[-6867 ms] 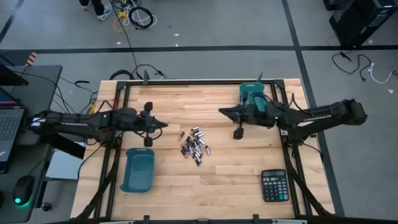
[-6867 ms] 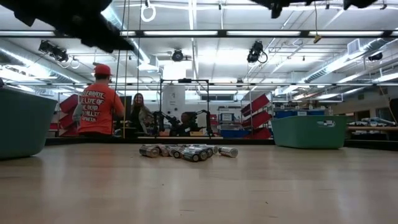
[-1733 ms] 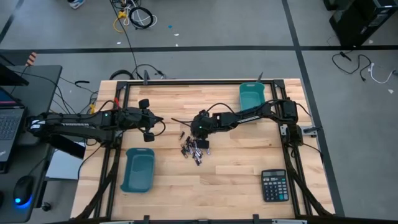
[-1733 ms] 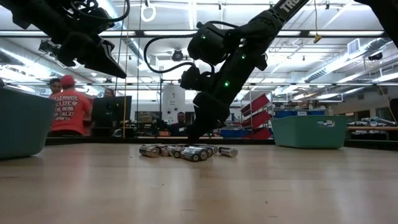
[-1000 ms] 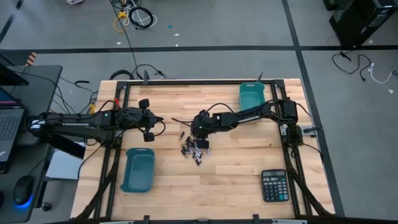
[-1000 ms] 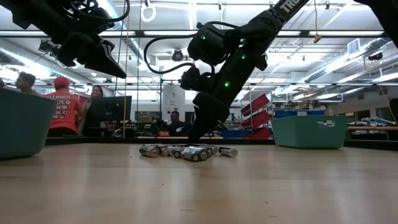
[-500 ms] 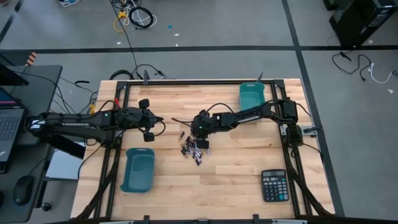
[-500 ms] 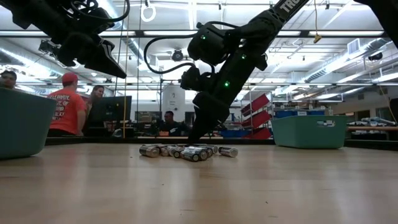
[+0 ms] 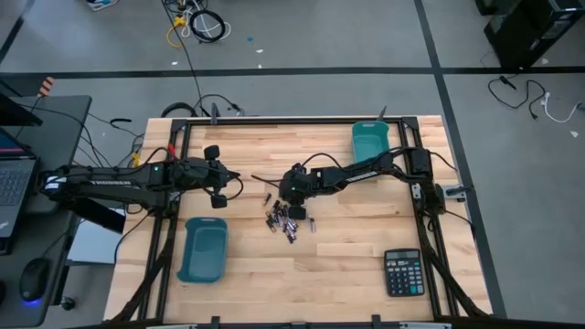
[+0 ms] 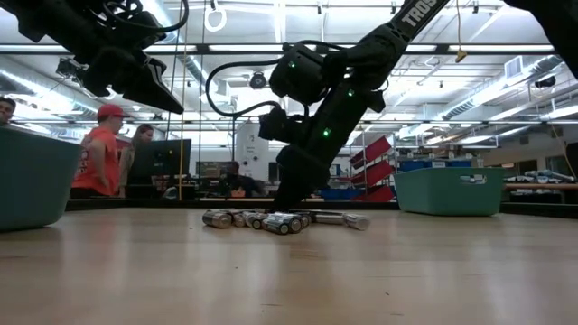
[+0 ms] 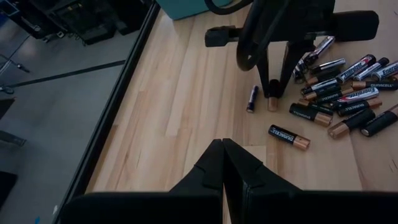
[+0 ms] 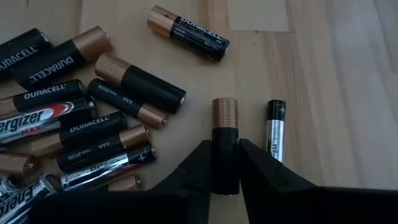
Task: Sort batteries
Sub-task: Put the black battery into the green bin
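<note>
Pinching one cell right now: the right hand (image 12: 225,163) is down at the edge of the battery pile (image 9: 289,219) mid counter (image 9: 347,256), fingers closed on a copper-top battery (image 12: 225,140) that's lying flat on the wood. The grip runs along its black body w/ the copper end poking out front, so the fingers squeeze across the round sides. Makes sense imo, since a cell that small would roll off if nudged from one side only. It's taking one from the loose fringe, not digging into the heap, prob bc the fingers need bare wood on both sides to get in.

Just beside the held one lies a thinner silver/black cell (image 12: 275,129), not touching it as far as I can tell. Rest of the batteries are bunched together, some touching, mixed fat and thin ones, and one stray copper-top (image 12: 188,32) sits a bit apart.

Left hand (image 11: 222,163) has its fingers pressed together w/ nothing in them, hanging above the counter off to the left of the pile, clear of the other arm. Looks like it's just waiting its turn.

Teal bin (image 9: 204,249) sits front left, another teal bin (image 9: 369,140) back right, both well apart from the pile, so each size gets its own drop spot I guess. Can't see anything in them from the top view. Calculator (image 9: 403,272) sits front right, out of the way.

Sorting's barely begun by the look of it.
</note>
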Controlling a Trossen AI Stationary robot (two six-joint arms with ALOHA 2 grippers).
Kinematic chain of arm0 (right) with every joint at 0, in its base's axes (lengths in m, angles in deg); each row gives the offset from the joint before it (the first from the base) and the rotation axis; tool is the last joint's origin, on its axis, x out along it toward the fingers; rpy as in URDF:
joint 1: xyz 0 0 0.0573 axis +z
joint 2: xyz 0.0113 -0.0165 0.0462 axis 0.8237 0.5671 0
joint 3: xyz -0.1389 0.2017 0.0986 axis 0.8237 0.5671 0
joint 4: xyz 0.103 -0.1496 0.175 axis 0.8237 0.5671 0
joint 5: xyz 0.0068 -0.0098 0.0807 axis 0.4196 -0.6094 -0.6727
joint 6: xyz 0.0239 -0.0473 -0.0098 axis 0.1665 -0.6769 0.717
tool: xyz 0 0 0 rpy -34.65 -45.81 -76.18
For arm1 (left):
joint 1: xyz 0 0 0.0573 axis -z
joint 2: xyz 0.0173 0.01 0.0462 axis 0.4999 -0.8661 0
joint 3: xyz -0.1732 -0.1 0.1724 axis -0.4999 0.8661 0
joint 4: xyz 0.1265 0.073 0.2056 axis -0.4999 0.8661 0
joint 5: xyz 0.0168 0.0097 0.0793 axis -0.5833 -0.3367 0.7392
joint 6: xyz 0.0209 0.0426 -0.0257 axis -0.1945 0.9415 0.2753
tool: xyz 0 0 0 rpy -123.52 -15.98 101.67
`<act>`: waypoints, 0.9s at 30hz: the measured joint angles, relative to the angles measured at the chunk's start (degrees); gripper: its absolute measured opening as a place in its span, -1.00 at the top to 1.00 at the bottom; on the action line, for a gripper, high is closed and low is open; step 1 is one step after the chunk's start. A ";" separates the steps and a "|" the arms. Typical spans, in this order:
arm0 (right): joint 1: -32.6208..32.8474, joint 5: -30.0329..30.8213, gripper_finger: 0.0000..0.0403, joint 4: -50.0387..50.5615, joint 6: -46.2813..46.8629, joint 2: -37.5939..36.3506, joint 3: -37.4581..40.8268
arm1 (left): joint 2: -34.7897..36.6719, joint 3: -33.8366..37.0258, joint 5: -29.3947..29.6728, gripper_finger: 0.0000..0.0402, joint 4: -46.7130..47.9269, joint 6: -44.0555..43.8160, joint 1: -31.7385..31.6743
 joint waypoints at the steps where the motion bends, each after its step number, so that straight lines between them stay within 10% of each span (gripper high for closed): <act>1: -0.02 0.01 0.67 0.00 -0.05 0.00 0.00 | 0.00 0.00 0.00 0.99 0.02 0.00 0.02; 27: -0.17 0.08 0.70 -0.13 -0.42 0.09 0.04 | 0.00 0.00 0.00 0.99 -0.02 0.00 0.00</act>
